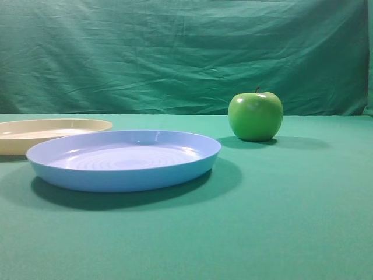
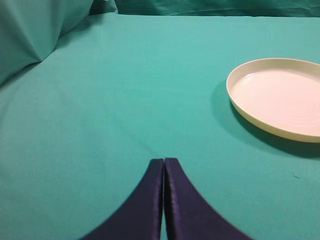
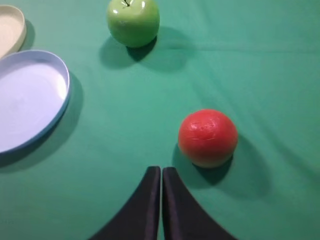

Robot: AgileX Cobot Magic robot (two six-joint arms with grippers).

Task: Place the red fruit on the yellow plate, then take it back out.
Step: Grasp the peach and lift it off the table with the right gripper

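Red fruit, round and smooth, sits on the green cloth tabletop just ahead and right of the right fingers, pressed together, empty. Left fingers likewise meet, empty, near the shallow yellow plate. A glossy green apple and ridged blue plate lie beyond.

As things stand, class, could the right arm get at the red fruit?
Probably yes. The red fruit sits on bare cloth just ahead and right of the right gripper, nothing between them; the gripper is shut and must open first.
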